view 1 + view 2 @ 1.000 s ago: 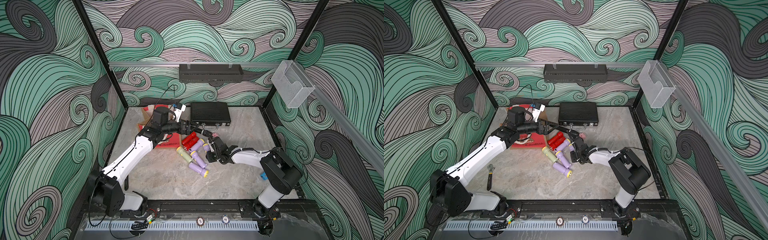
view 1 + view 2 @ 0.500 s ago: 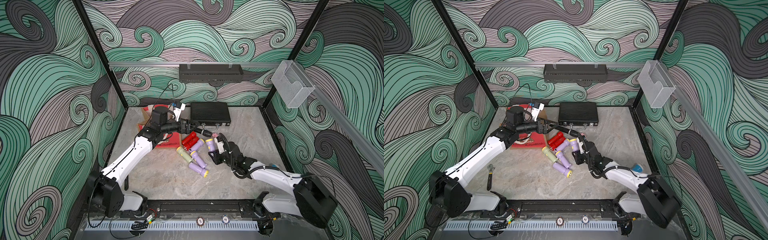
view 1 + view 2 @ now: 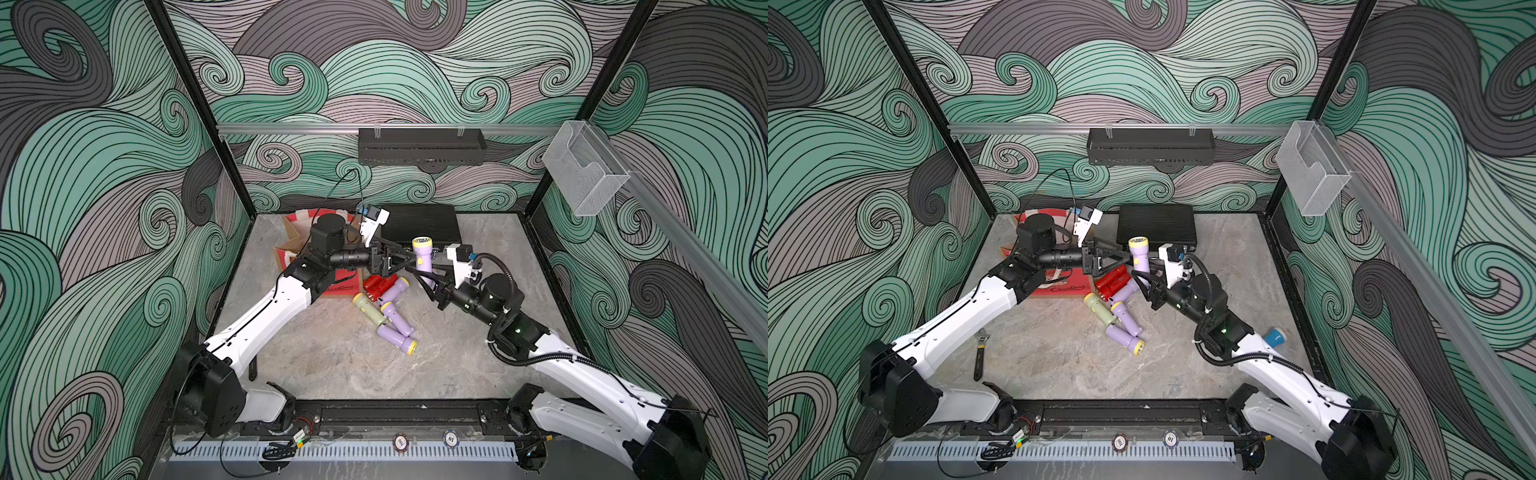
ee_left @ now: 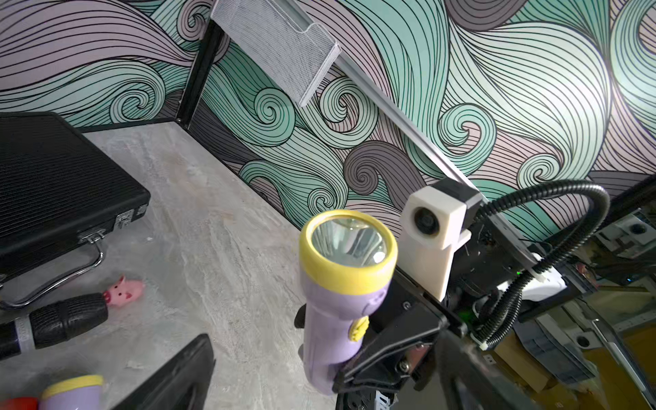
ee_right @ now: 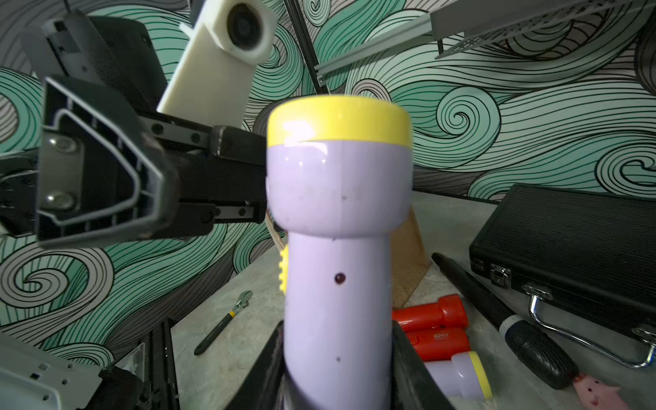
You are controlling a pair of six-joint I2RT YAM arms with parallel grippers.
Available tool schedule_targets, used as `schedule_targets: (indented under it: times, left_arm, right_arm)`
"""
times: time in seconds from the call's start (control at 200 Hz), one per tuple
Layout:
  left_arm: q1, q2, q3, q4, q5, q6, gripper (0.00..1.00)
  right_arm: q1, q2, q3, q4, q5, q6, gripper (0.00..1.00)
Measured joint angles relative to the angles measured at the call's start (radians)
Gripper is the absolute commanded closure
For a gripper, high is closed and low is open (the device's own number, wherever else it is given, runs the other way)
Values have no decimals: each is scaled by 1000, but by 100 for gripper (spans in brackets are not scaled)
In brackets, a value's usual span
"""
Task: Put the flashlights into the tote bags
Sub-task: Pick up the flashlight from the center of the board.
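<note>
My right gripper [image 3: 430, 277] [image 5: 337, 342] is shut on the body of a lilac flashlight [image 3: 423, 257] [image 3: 1139, 258] [image 5: 337, 213] with a yellow head, holding it upright above the table. My left gripper [image 3: 406, 260] [image 4: 326, 349] is open, and its fingertips reach the side of the held flashlight [image 4: 340, 284]. Several more flashlights lie in a pile: red [image 3: 376, 284], lilac [image 3: 397, 337] and pale green [image 3: 370, 311]. A blue one [image 3: 1274, 336] lies behind my right arm. The tote bag [image 3: 341, 286] lies under my left arm, red front up, largely hidden.
A black ribbed case [image 3: 419, 226] lies at the back. A black stick [image 5: 497, 312] and a pink pig figure [image 4: 124, 291] lie in front of the case. A wrench [image 3: 980, 349] lies near the left arm's base. A black tray [image 3: 419, 145] hangs on the back wall.
My right arm has lifted the lilac flashlight from beside the pile and raised it up to the left gripper's fingertips. The left arm has moved a little toward it and up.
</note>
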State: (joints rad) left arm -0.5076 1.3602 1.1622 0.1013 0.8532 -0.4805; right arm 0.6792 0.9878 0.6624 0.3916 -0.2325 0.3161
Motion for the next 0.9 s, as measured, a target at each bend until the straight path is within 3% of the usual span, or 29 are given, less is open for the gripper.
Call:
schedule_targets:
  times: [0.24, 0.641, 0.901]
  left_arm:
    - [-45, 38, 16, 76, 19, -29, 6]
    - [-84, 117, 69, 125, 20, -53, 41]
    - [-94, 124, 74, 124, 24, -43, 69]
  right_arm:
    - [1, 11, 30, 13, -44, 23, 96]
    - [2, 11, 30, 6, -53, 35, 95]
    - [2, 7, 30, -3, -28, 36, 95]
